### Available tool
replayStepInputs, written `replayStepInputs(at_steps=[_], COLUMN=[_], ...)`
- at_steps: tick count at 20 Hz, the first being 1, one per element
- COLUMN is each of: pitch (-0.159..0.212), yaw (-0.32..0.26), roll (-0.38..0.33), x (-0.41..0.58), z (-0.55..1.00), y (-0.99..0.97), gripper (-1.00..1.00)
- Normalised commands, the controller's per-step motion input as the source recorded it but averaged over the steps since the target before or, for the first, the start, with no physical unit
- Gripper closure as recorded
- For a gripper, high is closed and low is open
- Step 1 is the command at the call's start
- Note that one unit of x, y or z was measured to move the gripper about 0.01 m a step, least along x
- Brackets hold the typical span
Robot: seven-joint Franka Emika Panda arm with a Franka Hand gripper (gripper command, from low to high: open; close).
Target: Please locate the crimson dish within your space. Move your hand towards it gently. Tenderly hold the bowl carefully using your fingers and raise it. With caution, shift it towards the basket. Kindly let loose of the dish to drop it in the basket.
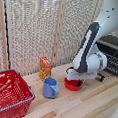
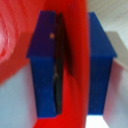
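- The crimson dish (image 1: 73, 85) rests on the counter (image 1: 87, 104), toward the exterior view's right, just beside the blue cup (image 1: 50, 87).
- The gripper (image 1: 75, 79) is lowered onto the dish. In the wrist view its two blue fingers (image 2: 44, 65) straddle a red wall of the dish (image 2: 77, 60), one finger on each side.
- Gripper state: narrow, with the dish rim between the fingers. Whether the pads press firmly on the rim cannot be told.
- Completed, by judgement: locating the dish and approaching it.
- In hand: the grasp.
- Remaining: lift, transfer and release. The dish does not appear raised off the counter.
- The basket (image 1: 10, 94) stands well apart, at the exterior view's left, beyond the cup and an orange box (image 1: 45, 67).
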Motion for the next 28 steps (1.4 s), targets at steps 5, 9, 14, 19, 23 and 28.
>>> replayStepInputs(at_steps=[5,9,14,19,23,28], pitch=[0.127,0.085,0.066,0.100,0.142,0.080], yaw=[-0.041,-0.003,0.024,0.075,0.077,0.010], roll=[0.000,0.000,0.000,0.000,0.000,0.017], x=[0.247,0.399,0.505,0.495,0.289,0.113], z=[0.93,1.00,1.00,1.00,0.95,0.83], y=[-0.20,-0.11,-0.02,0.13,0.65,0.82], gripper=[1.00,1.00,1.00,1.00,1.00,1.00])
